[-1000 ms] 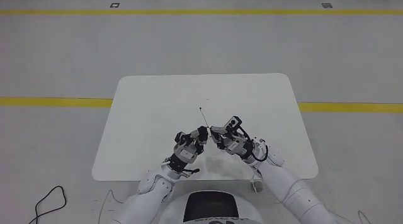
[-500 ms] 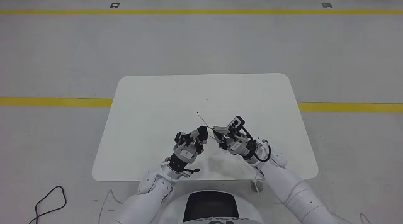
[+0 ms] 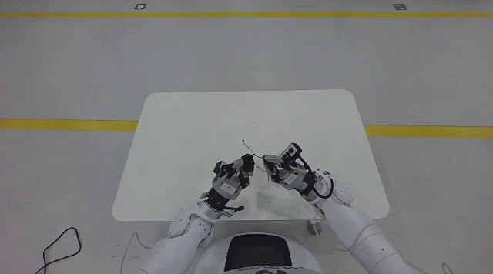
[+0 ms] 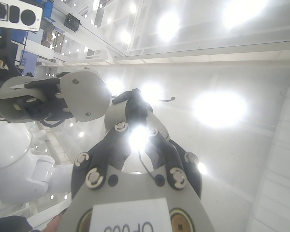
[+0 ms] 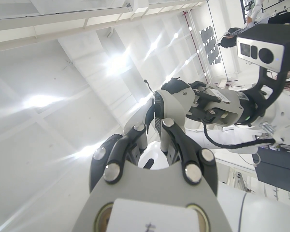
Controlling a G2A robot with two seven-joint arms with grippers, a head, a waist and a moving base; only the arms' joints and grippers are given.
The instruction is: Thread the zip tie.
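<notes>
While both arms sit over the near-middle of the table (image 3: 192,120) with their tools pointing up at the ceiling, the left gripper (image 3: 247,162) is pinched closed on the zip tie (image 3: 247,148). Left wrist view: the pads meet at the tip, and the tie's free end with its small head pokes out sideways past them. Lamp glare washes out part of the gap between the fingers.

Right gripper (image 3: 266,162) is just beside the left one, nearly tip to tip. It's closed, but can't tell from any view whether it has the tie. Right wrist view shows the tie's end rising above both tools.

Diff vs 1 s ago, top view:
- Tie's free end is nearer the grippers, with a shorter length showing beyond them. Most of that came in the first half second, little change after.
- Right arm slid slightly toward the robot's right and the near edge, and its wrist camera mount went with it.
- Left arm holds the same spot.
- The two grippers remain close together.
</notes>
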